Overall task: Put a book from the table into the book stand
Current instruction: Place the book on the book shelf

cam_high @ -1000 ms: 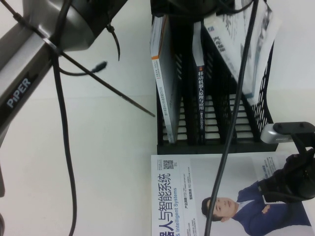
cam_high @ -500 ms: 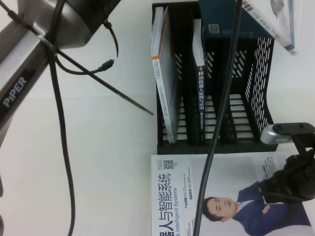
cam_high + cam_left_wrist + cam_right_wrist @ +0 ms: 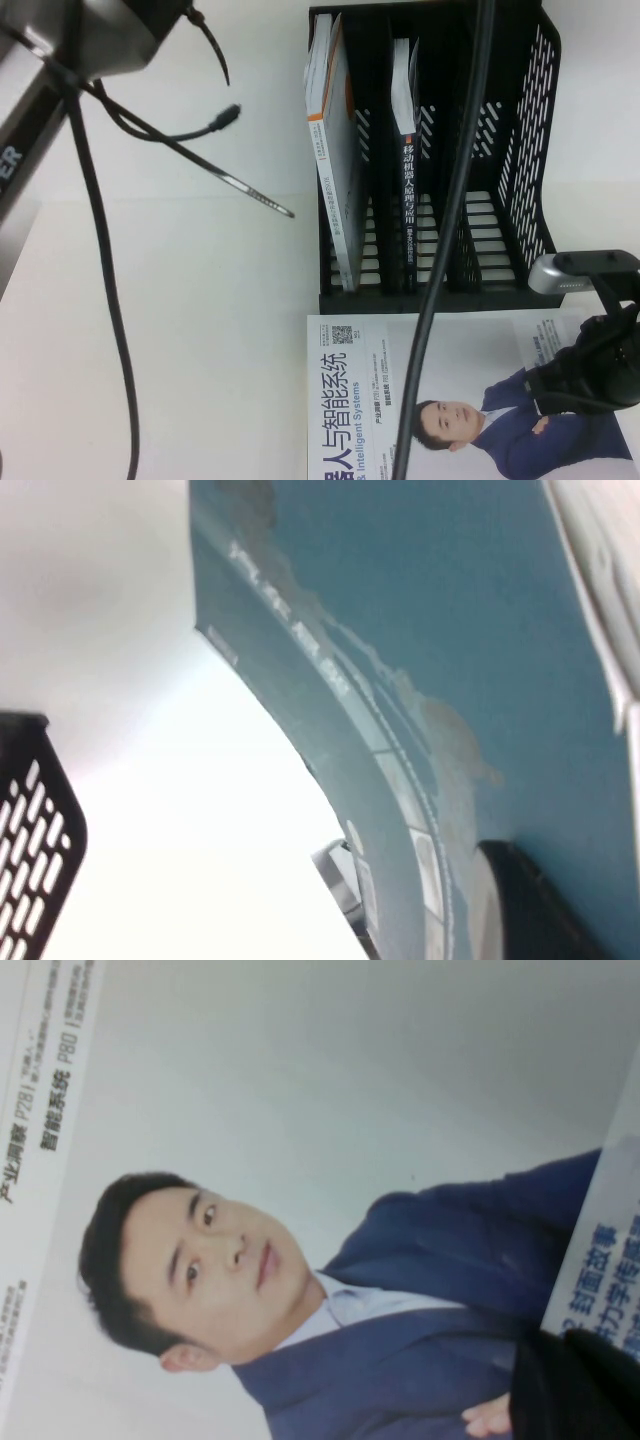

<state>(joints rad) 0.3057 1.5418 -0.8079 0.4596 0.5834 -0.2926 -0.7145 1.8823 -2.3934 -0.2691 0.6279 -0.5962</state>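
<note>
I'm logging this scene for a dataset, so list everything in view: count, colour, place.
book stand: one, black, far side of the table, right of centre; its right slot holds nothing.
orange-striped book: one, white with orange band, upright in the stand's left slot.
black-spined book: one, black spine with white characters, upright in the middle slot.
magazine: one, white cover showing a man in a blue suit, flat on the table in front of the stand.
book: one, teal surface, filling the left wrist view, out of the high view.
table: one, white.
left gripper: out of view; only its arm shows at far left.
right gripper: black, over the magazine's right part.
</note>
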